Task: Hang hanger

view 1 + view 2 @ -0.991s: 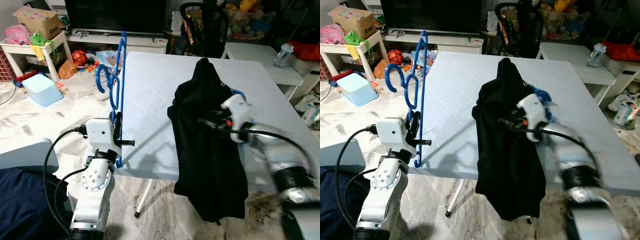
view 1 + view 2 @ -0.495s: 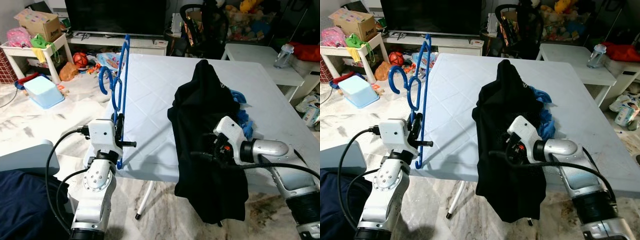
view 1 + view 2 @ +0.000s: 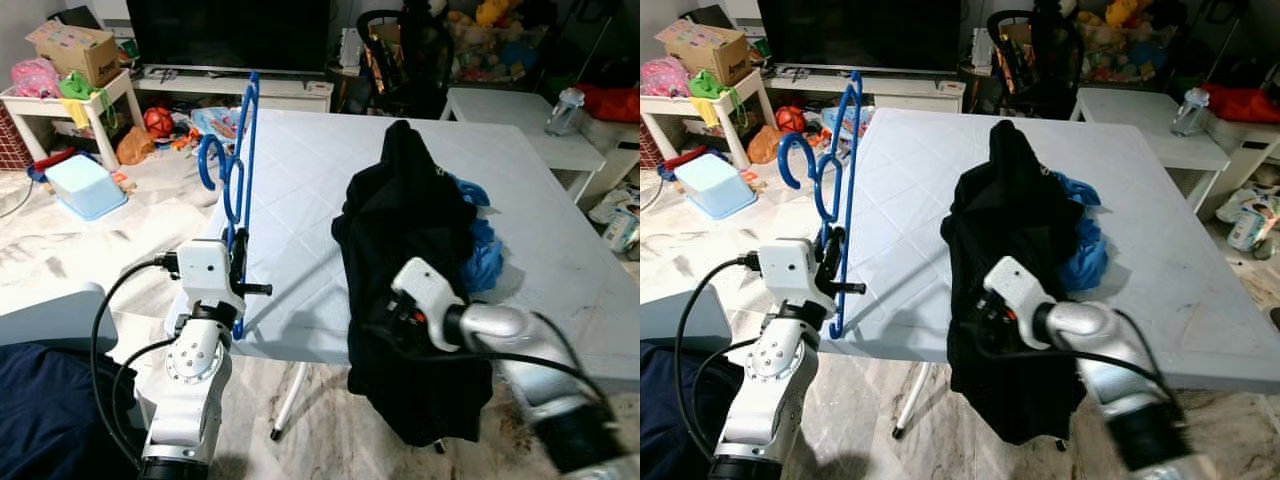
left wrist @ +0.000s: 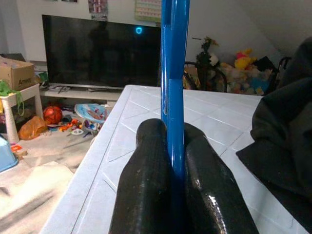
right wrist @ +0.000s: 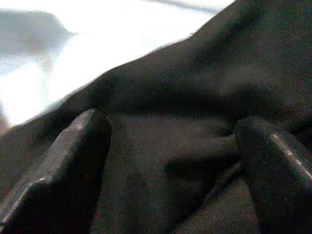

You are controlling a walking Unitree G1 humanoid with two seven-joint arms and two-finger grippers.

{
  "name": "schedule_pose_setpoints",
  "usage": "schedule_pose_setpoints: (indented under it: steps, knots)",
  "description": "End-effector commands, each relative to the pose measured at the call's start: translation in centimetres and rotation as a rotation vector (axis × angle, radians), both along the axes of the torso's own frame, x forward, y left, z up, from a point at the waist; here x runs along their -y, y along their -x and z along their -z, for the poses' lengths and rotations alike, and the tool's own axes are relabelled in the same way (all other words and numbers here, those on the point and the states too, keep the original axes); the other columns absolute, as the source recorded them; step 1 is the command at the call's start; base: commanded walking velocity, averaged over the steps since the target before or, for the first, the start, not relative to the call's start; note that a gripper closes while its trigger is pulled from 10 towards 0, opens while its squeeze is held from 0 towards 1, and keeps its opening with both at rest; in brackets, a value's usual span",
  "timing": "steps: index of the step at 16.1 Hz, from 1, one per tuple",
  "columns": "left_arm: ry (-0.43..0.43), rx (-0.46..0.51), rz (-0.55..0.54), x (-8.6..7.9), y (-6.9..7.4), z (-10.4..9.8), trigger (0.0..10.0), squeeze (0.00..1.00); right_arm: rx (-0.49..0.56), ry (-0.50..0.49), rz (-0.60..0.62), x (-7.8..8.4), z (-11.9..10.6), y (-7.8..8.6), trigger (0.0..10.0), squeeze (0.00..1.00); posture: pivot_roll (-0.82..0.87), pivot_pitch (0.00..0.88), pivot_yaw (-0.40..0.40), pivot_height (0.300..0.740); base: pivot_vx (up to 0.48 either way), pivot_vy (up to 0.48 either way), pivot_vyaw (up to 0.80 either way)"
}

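Two grippers at work; left gripper (image 3: 240,285) at the worktop's (image 3: 300,200) near-left edge, fingers (image 4: 146,180) clenched on the lower bar of the blue hanger (image 3: 238,190), held upright with hooks pointing left and far; looks like more than one hanger stacked, count unclear. Black garment (image 3: 410,260) heaped on the worktop's near edge, peak standing up, lower half draped over the edge toward the floor; blue cloth (image 3: 482,245) bunched just beside it on the right. Right gripper (image 5: 170,146) pressed into the garment's hanging front, fingers (image 5: 63,161) spread apart with dark fabric between them, nothing pinched yet. Step in hand, by judgement: preparing the garment for the hanger; hanging not yet started. Next move likely calls for closing on a fold near the collar, then bringing the hanger across rightward and feeding one end into the neck opening; collar not identifiable in the heap. Risk: garment sliding off the edge if tugged downward.
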State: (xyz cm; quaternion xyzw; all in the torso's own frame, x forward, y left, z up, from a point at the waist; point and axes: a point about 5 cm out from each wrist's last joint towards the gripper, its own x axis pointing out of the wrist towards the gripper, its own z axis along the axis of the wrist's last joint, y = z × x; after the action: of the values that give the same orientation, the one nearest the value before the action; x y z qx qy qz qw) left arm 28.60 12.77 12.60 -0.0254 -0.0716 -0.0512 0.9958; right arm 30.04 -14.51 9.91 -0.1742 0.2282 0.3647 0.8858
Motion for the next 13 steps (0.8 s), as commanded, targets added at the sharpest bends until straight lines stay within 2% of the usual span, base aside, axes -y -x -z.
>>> schedule_pose_setpoints:
  steps: [1,4,5,9,10,13]
  knots:
    - [-0.01,-0.133,0.003,-0.1,0.6,2.7,10.0,0.0,-0.02,0.034,0.127,1.3,1.2,-0.4,0.0,0.0,-0.09,0.0,-0.064,0.74,0.0,0.0,0.0]
    - [-0.015,-0.134,-0.001,-0.4,0.6,2.7,10.0,0.0,0.015,0.05,0.25,2.2,1.8,-1.0,0.0,0.0,-0.08,0.0,-0.064,0.74,0.0,0.0,0.0]
    - [-0.021,-0.135,-0.001,-0.5,0.6,2.7,10.0,0.0,0.055,0.059,0.334,2.8,1.9,-1.6,0.0,0.0,-0.08,0.0,-0.059,0.74,0.0,0.0,0.0]
    - [-0.022,-0.129,0.008,-0.3,0.4,2.5,10.0,0.0,0.094,0.093,0.46,4.4,2.0,-2.3,0.0,0.0,-0.08,0.0,-0.055,0.74,0.0,0.0,0.0]
    - [-0.023,-0.129,0.008,-0.3,0.4,2.5,10.0,0.0,0.1,0.08,0.517,4.9,2.1,-2.6,0.0,0.0,-0.08,0.0,-0.055,0.74,0.0,0.0,0.0]
    - [-0.024,-0.133,0.006,-0.4,0.5,2.6,10.0,0.0,0.092,0.037,0.586,5.3,2.3,-2.9,0.0,0.0,-0.08,0.0,-0.054,0.74,0.0,0.0,0.0]
